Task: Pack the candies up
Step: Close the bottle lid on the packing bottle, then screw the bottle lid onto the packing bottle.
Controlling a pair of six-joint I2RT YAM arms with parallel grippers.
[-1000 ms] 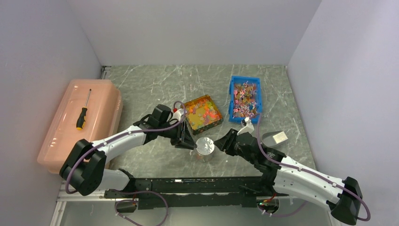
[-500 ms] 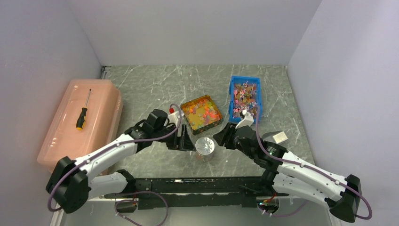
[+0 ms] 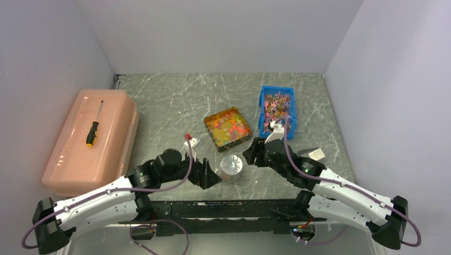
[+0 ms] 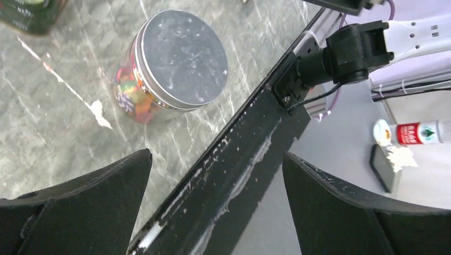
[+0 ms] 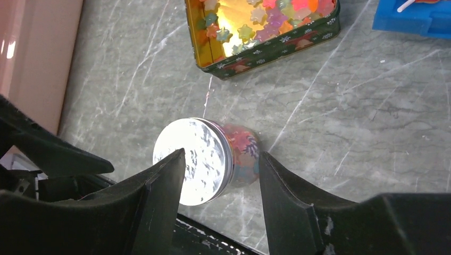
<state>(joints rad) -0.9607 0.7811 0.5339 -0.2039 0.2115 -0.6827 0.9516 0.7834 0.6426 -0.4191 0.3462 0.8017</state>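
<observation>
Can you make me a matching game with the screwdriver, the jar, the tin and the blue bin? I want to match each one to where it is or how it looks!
Things:
1. screwdriver
2. jar
3. tin
4. blue bin

Places or states:
A. green sides, candies inside
B. lying on the pink box
C. just to the right of the tin
D. metal lid on

Pairs: 1-B, 2-D, 3-A, 4-C
</observation>
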